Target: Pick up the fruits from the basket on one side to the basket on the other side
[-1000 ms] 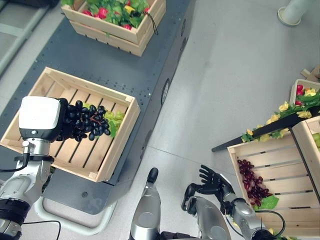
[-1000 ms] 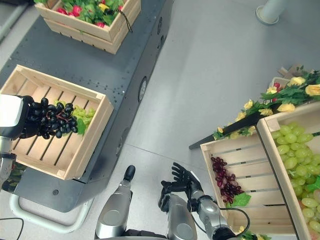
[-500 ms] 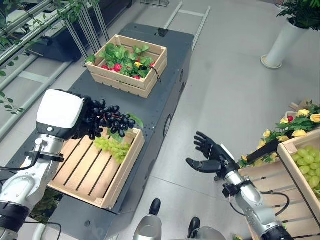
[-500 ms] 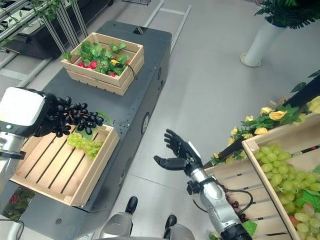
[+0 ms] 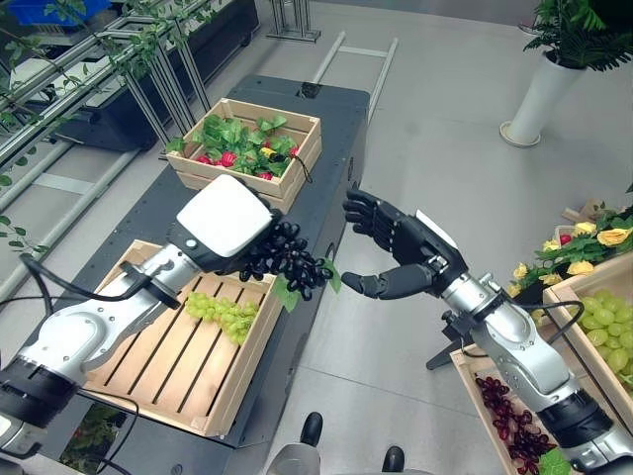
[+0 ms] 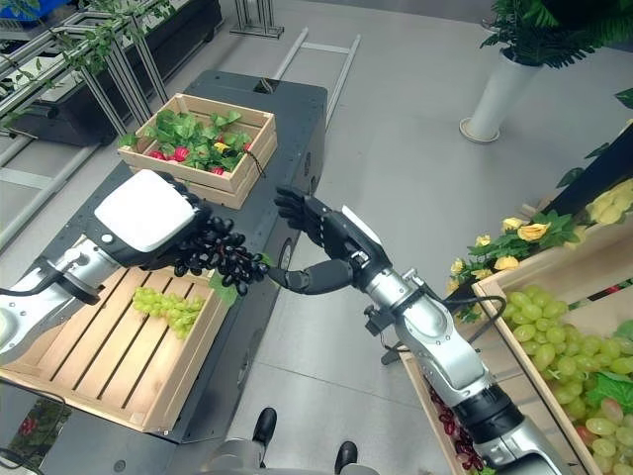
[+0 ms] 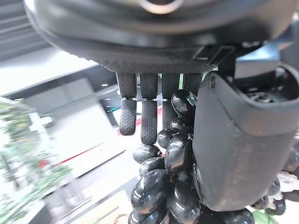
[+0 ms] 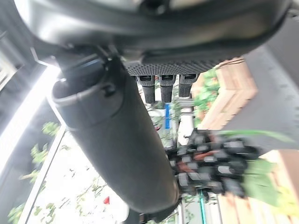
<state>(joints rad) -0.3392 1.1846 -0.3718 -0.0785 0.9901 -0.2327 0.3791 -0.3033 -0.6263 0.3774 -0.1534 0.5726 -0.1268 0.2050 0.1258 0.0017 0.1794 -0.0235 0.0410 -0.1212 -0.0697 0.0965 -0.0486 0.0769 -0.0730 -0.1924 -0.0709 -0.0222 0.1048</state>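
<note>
Black grapes [image 5: 287,259], one bunch with a green leaf, are hanging at centre frame, clamped in our left hand [image 5: 226,224], just past the far-right corner of the slatted wooden crate [image 5: 168,341] at lower left. Our right hand [image 5: 401,253] is moving just right of the bunch, fingers spread and thumb out, holding nothing.

We are judging this a hand-over. Bring the open palm under the bunch, curl round the stem end, and release the left grip only once the right has closed.

A green bunch [image 5: 224,314] is lying in the crate. The receiving crate [image 5: 495,416] at lower right, holding red grapes [image 5: 514,435], is cut off by the frame edge. The right wrist view is showing the bunch smeared, so we cannot tell whether the two are touching.
</note>
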